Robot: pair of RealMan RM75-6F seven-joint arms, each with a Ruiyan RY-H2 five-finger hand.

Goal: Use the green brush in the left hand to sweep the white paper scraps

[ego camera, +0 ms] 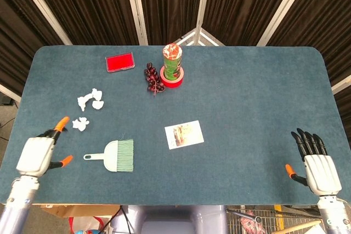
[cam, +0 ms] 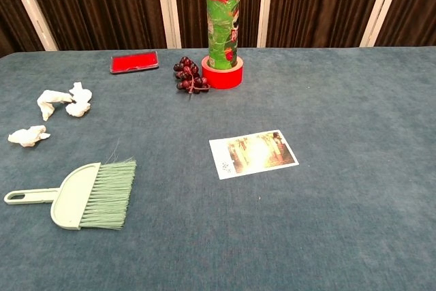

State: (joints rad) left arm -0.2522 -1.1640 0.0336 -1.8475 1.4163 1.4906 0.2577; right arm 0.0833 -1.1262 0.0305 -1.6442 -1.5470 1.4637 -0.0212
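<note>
Our left robot hand (ego camera: 37, 154) hovers empty with fingers spread near the desk's (ego camera: 247, 91) front-left corner, just beside the brush (ego camera: 112, 155) (lying flat, handle toward it for regrasping), while the right robot hand (ego camera: 317, 164) rests open.

Brush (ego camera: 117, 155): pale mint-green hand broom, short flat handle with a hanging hole, wide head of green bristles. Lying flat on the table (ego camera: 247, 91), near the front-left corner. Handle points to the left edge, bristles fan out toward the middle. Nothing touching it.
</note>
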